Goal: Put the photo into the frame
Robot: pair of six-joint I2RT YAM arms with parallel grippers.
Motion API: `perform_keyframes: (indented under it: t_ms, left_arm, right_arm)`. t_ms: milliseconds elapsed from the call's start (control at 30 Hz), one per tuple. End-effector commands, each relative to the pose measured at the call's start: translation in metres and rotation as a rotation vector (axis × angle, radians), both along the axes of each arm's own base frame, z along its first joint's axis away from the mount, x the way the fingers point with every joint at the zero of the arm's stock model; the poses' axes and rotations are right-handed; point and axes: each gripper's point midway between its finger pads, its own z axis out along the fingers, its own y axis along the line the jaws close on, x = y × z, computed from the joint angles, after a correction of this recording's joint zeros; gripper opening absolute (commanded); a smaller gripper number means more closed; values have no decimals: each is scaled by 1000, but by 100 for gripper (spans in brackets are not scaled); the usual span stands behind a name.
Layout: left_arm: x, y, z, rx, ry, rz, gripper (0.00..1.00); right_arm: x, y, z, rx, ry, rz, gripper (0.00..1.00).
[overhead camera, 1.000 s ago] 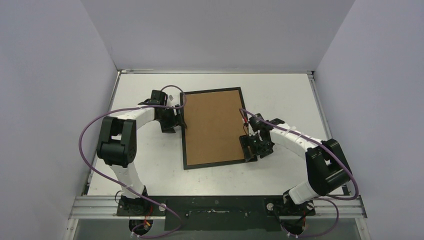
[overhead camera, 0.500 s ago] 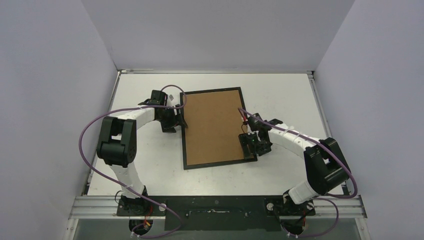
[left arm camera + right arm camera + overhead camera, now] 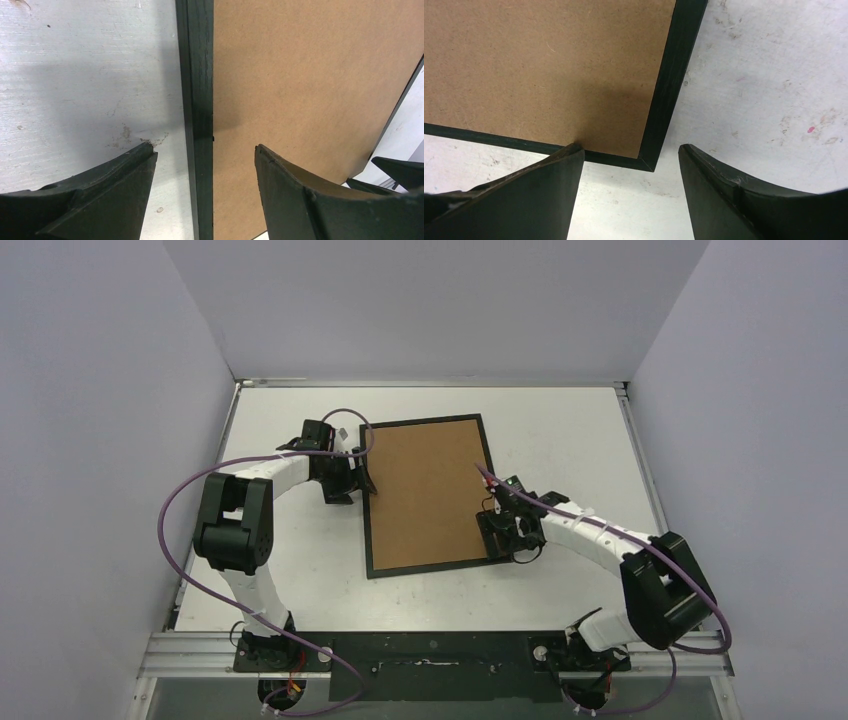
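On the bench (image 3: 300, 570), the frame (image 3: 440, 567) lies flat mid-surface, long axis front to back, with brown backing (image 3: 425, 495) filling it. The photo is hidden. The left gripper (image 3: 205, 150) straddles the frame's left rail and the right gripper (image 3: 631, 150) its near right corner. Both gape, holding nothing.

The left arm (image 3: 280, 472) and the right arm (image 3: 590, 530) are built alike, with rounded white link shells joined by bulky black joint housings. A purple cable (image 3: 164, 528) loops loosely beside the left arm between wrist and base. A second purple cable (image 3: 722, 620) does the same on the right arm. Both bases sit on a black plate (image 3: 400, 650) fixed to a silver rail (image 3: 200, 655). The jaws are matte black, curved and tapering to blunt tips, with lightly scuffed edges.
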Motion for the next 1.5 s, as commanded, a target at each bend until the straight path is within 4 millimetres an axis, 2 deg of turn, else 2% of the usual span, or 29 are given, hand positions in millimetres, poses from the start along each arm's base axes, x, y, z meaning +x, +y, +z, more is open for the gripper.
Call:
perform_keyframes:
  t_ms: [0,333,667,767,1000,1100,1300,1467]
  left_arm:
    - [8,-6,18,-31,-69,-11,70]
    - [10,-8,21,-43,-77,-13,71]
    - [16,-9,29,-45,-88,-17,72]
    - [16,-8,31,-46,-86,-16,72]
    - [4,-6,28,-55,-85,-4,72]
    - [2,-7,28,-63,-87,-10,73]
    - [4,-12,26,-105,-81,13,75]
    - [15,-12,24,-149,-61,60,75]
  right_arm:
    - [23,-3,1,-48,-155,-74,70]
    - [35,8,24,34,-297,-82,72]
    - [51,24,27,56,-449,-71,73]
    - [51,26,32,88,-482,-116,73]
    - [39,2,38,244,-606,-372,80]
    - [37,2,40,327,-626,-434,81]
    - [26,36,27,495,-530,-373,81]
    - [30,61,28,593,-520,-294,81]
